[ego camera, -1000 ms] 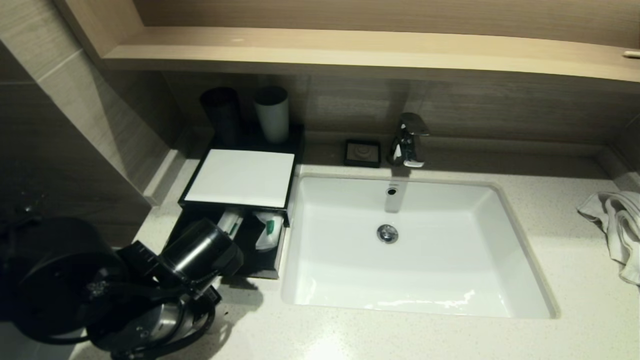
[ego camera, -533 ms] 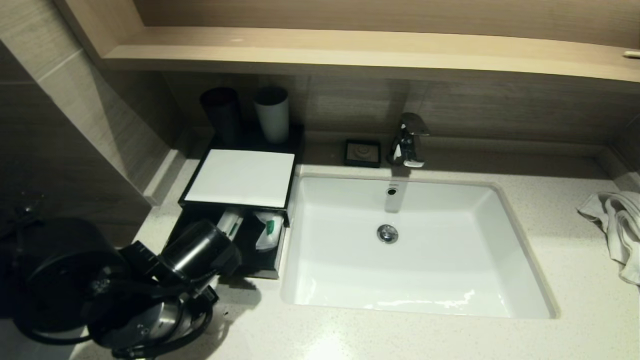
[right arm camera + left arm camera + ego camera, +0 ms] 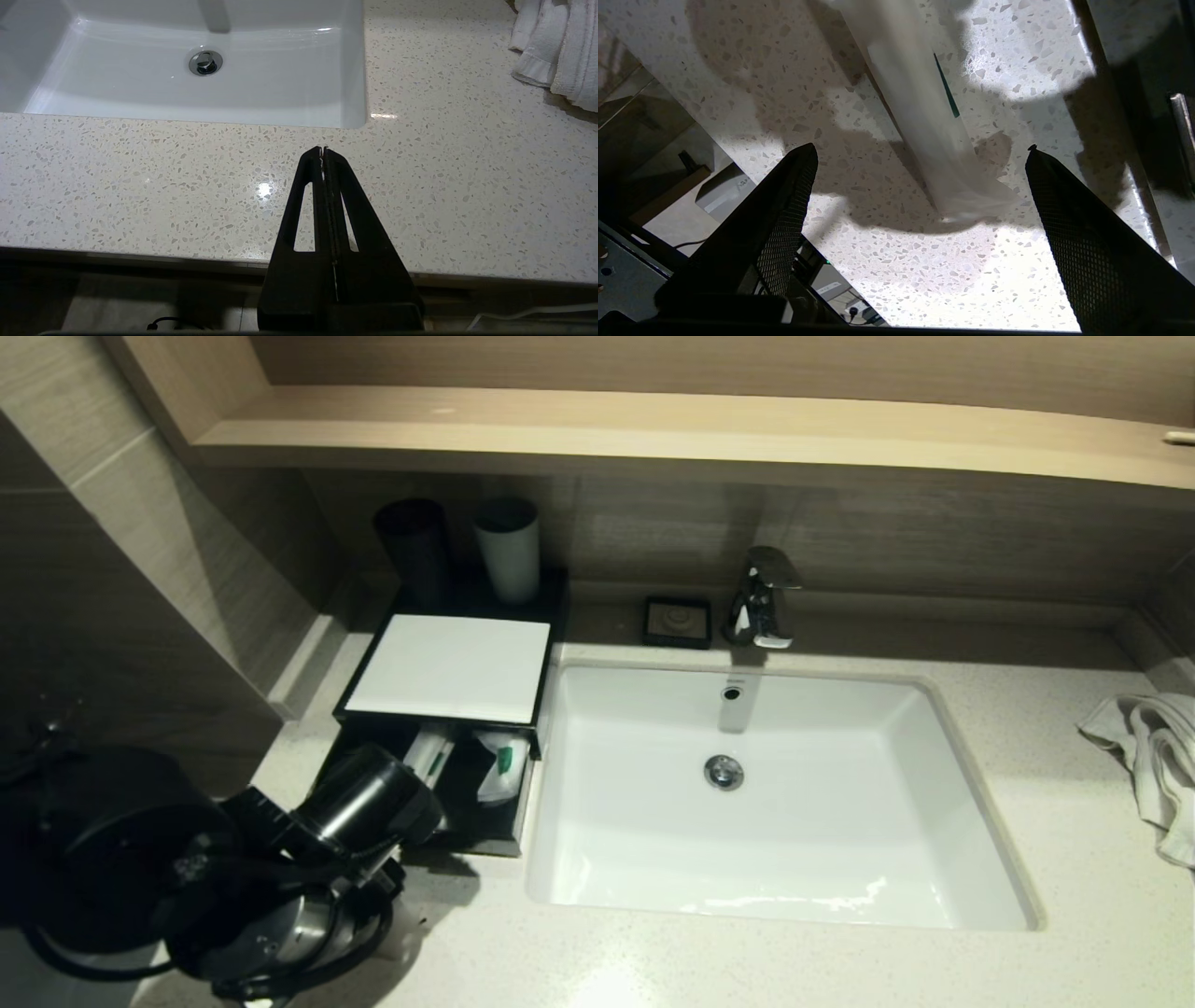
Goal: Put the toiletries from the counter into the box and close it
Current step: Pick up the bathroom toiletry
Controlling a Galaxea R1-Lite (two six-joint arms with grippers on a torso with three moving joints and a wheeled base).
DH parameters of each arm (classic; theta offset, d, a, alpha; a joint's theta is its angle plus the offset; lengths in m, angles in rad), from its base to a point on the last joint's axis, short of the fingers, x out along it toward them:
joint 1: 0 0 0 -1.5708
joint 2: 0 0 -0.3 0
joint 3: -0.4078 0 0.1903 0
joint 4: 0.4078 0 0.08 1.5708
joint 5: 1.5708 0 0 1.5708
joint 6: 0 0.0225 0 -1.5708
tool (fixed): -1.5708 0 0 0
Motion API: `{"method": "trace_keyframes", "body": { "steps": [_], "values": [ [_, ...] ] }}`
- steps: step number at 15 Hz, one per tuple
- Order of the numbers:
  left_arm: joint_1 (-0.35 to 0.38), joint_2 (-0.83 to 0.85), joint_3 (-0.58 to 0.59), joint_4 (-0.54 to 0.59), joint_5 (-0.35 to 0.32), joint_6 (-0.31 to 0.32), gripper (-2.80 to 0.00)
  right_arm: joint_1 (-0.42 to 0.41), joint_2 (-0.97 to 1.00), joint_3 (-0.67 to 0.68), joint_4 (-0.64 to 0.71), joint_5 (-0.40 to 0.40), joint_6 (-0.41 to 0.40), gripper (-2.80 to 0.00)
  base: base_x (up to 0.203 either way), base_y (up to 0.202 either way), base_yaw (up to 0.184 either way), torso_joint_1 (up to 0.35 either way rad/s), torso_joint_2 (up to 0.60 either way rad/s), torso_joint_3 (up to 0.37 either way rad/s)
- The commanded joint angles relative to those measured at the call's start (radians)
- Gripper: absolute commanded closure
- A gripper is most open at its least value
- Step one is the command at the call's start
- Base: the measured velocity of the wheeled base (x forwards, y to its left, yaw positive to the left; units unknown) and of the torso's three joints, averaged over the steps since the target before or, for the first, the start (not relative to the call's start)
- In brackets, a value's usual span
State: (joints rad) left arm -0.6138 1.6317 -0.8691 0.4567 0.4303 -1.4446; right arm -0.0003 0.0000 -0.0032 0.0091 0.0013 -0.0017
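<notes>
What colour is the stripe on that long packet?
Dark green, on the translucent-white long packet; clearest in the left wrist view.

The left arm (image 3: 280, 868) covers the near left part of the drawer (image 3: 485, 840) and the counter's (image 3: 747, 961) front left corner. The long packet's (image 3: 920, 121) far end runs past the picture's edge. The towel (image 3: 1153, 756) is cut off at the picture's right edge.

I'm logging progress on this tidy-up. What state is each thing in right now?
Box: drawer pulled open, packets inside.
Packets in the drawer: lying in the open drawer.
Long slim packet: lying on the counter, between the open fingers, not gripped.
Left gripper: open, over the long slim packet.
Right gripper: shut, idle over the counter's front edge.
Basin: empty.
Towel: crumpled.
</notes>
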Motion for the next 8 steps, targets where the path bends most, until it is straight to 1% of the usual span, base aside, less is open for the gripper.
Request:
{"method": "trace_keyframes", "body": {
  "steps": [1,4,8],
  "values": [
    [0.000,0.014,0.001,0.002,0.004,-0.008,-2.80,0.000,0.000,0.000,0.000,0.000,0.000,0.00,0.000,0.000,0.000,0.000,0.00,0.000],
    [0.000,0.014,0.009,-0.004,0.002,-0.007,-2.80,0.000,0.000,0.000,0.000,0.000,0.000,0.00,0.000,0.000,0.000,0.000,0.00,0.000],
    [0.000,0.014,0.044,-0.063,0.001,0.000,-2.80,0.000,0.000,0.000,0.000,0.000,0.000,0.00,0.000,0.000,0.000,0.000,0.00,0.000]
  ]
}}
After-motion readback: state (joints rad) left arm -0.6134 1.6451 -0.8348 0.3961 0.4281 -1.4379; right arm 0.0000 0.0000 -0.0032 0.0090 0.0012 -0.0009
